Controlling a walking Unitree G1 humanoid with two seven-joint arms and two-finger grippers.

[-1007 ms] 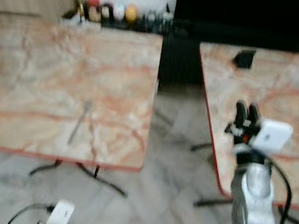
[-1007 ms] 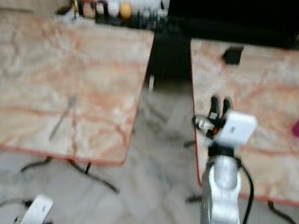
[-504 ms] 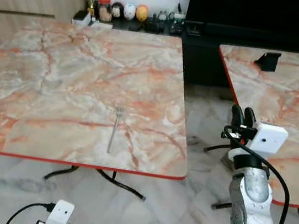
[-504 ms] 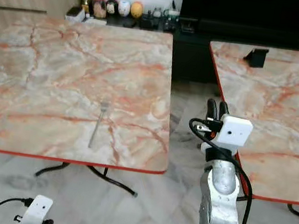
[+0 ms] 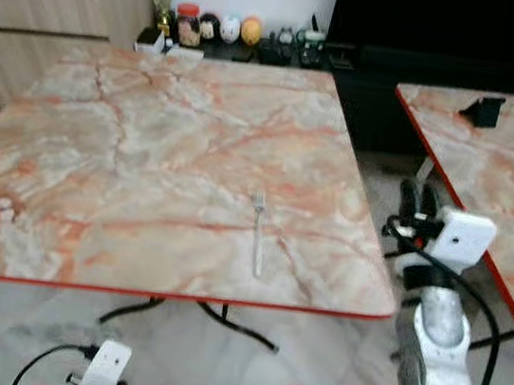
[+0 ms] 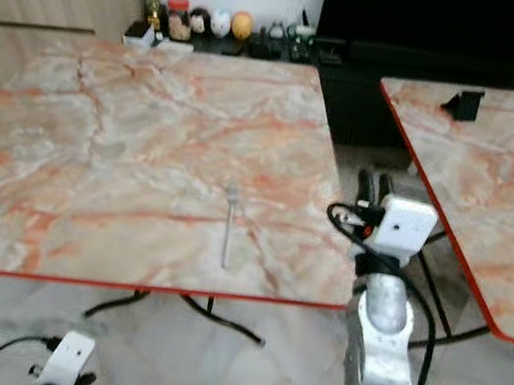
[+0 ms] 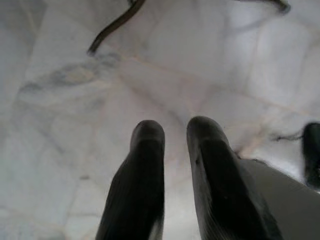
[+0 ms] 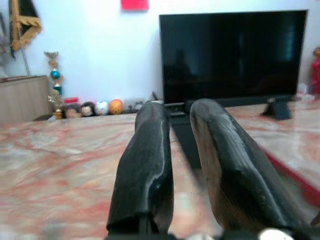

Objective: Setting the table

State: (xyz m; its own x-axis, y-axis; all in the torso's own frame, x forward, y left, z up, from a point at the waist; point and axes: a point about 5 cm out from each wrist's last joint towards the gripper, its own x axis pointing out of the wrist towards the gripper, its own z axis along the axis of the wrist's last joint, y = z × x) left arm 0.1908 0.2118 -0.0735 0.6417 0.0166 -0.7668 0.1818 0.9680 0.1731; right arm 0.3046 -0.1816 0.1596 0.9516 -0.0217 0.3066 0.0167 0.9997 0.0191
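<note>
A slim metal fork (image 5: 257, 232) is lying flat on the near half of a square table (image 5: 131, 136), tines pointing away from the robot, well to the left of the right gripper (image 5: 420, 191) and slightly beyond it. The tabletop is showing a glossy marble pattern, cream veined with pink and orange, trimmed in a thin red edge and standing on dark curved metal legs. The right gripper is hovering level just off that table's right near corner, over the gap between it and a second table (image 5: 489, 177) of the same marble finish on its right. Its two long black fingers (image 8: 150, 165), matt and rounded at the tips, are sitting slightly apart with nothing between them. A white boxy camera housing is sitting on its silver wrist, with a black cable looping beside it.

The left gripper (image 7: 172, 137) is hanging low over the pale grey marbled floor tiles (image 7: 75, 125), fingers a narrow gap apart and empty.

Far ahead of the right gripper, a large black television (image 8: 232, 55) is standing against a white wall, with small round figurines (image 5: 227, 28) lined up to its left. No writing is legible anywhere.
</note>
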